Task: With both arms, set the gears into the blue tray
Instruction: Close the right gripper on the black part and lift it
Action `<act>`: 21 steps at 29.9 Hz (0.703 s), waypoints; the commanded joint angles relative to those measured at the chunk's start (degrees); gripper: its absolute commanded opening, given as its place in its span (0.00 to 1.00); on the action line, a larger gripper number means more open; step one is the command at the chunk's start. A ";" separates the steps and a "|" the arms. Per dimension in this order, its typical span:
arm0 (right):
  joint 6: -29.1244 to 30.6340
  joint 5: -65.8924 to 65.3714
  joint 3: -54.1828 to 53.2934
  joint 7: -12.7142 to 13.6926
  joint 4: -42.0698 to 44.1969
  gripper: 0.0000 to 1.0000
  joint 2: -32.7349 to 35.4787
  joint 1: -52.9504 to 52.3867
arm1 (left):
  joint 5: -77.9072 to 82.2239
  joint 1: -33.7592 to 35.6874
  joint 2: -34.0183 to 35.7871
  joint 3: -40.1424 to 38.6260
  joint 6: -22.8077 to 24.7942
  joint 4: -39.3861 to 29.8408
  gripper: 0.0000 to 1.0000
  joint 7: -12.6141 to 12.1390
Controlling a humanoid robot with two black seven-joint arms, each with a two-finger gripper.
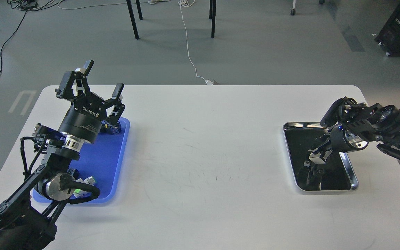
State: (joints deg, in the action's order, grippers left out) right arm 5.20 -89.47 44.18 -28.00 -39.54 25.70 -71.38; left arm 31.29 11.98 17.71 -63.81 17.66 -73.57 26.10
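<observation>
The blue tray point(99, 156) lies at the table's left side. My left gripper point(103, 79) is raised over the tray's far end, wide open and holding nothing. On the right, my right gripper point(316, 156) reaches down into the silver-rimmed tray point(351, 170), low over its black inside. It is small and dark there, and its fingers blend with their reflection. No gears can be picked out with certainty against that black surface, and none show on the blue tray.
Blocky push-button switches sit on the blue tray: a blue one point(112, 127) at the far end and green and white ones point(83, 183) at the near end, partly behind my left arm. Chair legs and cables lie on the floor beyond the table.
</observation>
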 commanded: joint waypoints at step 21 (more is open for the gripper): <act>0.25 2.90 0.11 0.00 -0.10 0.29 -0.13 0.63 | 0.00 -0.03 0.13 -0.09 0.09 0.00 0.98 0.00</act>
State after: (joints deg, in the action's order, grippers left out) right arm 5.40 -86.59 44.34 -27.97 -39.55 25.38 -70.84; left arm 31.29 11.95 17.77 -63.90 17.73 -73.57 26.10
